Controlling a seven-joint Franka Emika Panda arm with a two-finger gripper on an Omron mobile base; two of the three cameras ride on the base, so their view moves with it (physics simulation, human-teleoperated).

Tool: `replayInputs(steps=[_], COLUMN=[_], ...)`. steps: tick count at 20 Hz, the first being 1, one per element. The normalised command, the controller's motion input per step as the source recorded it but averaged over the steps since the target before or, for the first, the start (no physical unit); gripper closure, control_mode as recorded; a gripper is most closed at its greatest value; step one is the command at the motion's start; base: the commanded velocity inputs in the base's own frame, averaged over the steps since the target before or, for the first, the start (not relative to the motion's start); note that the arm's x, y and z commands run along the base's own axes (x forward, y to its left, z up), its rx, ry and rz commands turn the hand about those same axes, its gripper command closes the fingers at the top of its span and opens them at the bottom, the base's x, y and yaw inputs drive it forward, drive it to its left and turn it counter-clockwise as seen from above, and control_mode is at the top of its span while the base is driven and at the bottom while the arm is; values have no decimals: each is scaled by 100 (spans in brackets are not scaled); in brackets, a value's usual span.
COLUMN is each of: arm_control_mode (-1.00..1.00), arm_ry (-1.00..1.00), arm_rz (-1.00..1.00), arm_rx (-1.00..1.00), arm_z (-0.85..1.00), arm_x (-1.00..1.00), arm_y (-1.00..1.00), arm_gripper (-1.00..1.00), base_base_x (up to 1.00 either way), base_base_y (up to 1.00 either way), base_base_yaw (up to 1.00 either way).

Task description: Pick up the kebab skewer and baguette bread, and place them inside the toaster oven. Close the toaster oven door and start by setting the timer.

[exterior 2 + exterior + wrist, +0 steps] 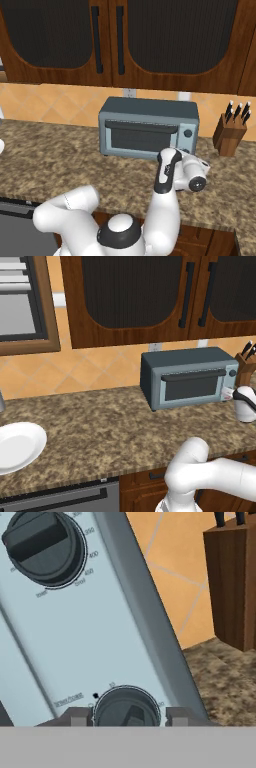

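On the speckled counter (100, 421) stands the toaster oven (187, 377), close to the tiled wall; the toaster oven door (142, 136) is shut, so the glass is up and the bar handle sits along its top; the kebab skewer and the baguette bread cannot be seen, and the white plate (17, 446) far off to the left has nothing on it, so they are probably inside. The gripper (127, 714) is right up at the lower knob (127, 708), one fingertip (80, 716) on each side of it, very near; whether they press the knob yet cannot be told; it looks like the timer step. The hand view shows the two knobs close up, with tiny numbers round them, and the upper knob (44, 546) is left alone; the base views show the whole oven, the knife block (230, 134) beside it, and the white arm bent low toward the oven's right side.
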Motion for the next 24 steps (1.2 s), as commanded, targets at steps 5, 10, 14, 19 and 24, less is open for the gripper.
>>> replayInputs(steps=[5,10,14,19,24], arm_control_mode=[-100,-100,-100,-100,-100], arm_ry=[0,0,0,0,0], arm_rz=[0,0,0,-1,-1], arm_rx=[13,16,15,15,15], arm_z=[0,0,0,0,0], arm_x=[1,0,2,5,3], arm_y=[16,8,11,15,16], arm_gripper=[100,100,100,100,100], base_base_x=[0,0,0,0,0], base_base_y=[0,0,0,0,0], base_base_yaw=[0,0,0,0,0])
